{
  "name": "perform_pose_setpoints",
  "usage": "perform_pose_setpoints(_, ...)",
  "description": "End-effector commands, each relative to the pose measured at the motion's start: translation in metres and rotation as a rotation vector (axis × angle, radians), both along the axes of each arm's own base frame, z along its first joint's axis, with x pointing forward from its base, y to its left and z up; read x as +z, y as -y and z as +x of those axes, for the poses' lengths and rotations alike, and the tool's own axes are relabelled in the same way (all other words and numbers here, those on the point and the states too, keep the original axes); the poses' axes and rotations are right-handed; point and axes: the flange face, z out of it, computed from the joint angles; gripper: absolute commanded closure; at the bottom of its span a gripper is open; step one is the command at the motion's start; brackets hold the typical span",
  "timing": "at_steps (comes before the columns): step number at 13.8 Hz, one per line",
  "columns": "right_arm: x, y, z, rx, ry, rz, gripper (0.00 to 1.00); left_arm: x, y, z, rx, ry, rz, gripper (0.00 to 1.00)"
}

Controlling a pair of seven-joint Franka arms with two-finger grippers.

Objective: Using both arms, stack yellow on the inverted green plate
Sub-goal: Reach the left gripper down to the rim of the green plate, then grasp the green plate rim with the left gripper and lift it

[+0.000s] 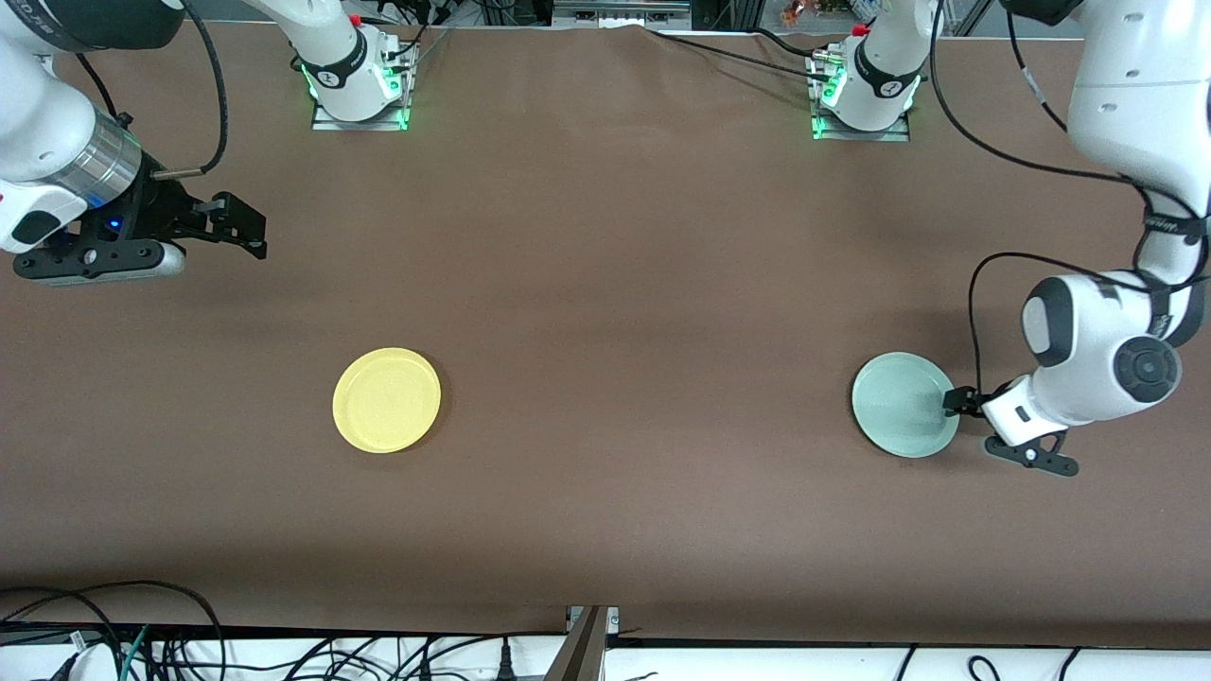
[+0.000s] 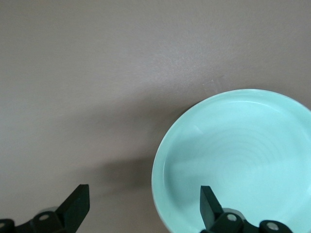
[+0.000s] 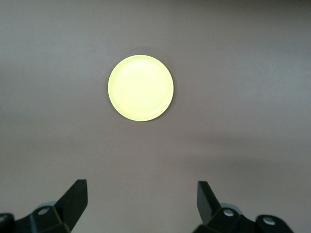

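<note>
Looking from the front view, the yellow plate (image 1: 386, 400) lies rim up on the brown table (image 1: 605, 284), toward the right arm's end and somewhat near the edge closest to the camera. The green plate (image 1: 903, 405) lies also rim up, toward the left arm's end, at about the same distance from that edge, well apart from the yellow one. The left gripper (image 1: 954, 402) is low at the rim of the green plate. The right gripper (image 1: 248, 229) hangs in the air over the bare table at the right arm's end, its fingers spread.

The left wrist view shows the left gripper (image 2: 145, 204) with fingers spread wide, one finger (image 2: 210, 206) over the inside of the green plate (image 2: 243, 145), the other over the table.

The right wrist view shows the right gripper (image 3: 142, 200) spread and holding nothing, well apart from the yellow plate (image 3: 140, 88).
</note>
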Motion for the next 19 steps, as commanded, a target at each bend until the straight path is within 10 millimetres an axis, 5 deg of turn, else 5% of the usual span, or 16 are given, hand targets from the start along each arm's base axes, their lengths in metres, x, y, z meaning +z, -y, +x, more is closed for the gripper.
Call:
perform_pose_setpoints(1,0.004,0.003,-0.002,0.012,0.003,-0.009,0.00,-0.015,0.007,0.003,-0.041,-0.006,-0.010,0.00)
perform_pose_setpoints(2,0.004,0.003,-0.002,0.012,0.003,-0.009,0.00,-0.014,0.007,0.003,-0.041,-0.004,-0.010,0.00)
perform_pose_setpoints(3,0.004,0.002,-0.002,0.014,0.003,-0.010,0.00,-0.015,0.007,0.003,-0.042,-0.006,-0.009,0.11)
perform_pose_setpoints(9,0.002,0.000,-0.001,0.015,0.002,-0.010,0.00,-0.029,0.009,0.002,-0.044,-0.022,-0.013,1.00)
perform_pose_setpoints(14,0.000,-0.004,0.000,0.025,0.002,-0.011,0.00,-0.011,0.023,0.007,-0.071,-0.009,0.005,1.00)
perform_pose_setpoints(19,0.002,-0.013,-0.001,0.032,0.010,-0.006,0.00,0.045,0.110,0.015,-0.278,-0.002,0.130,1.00)
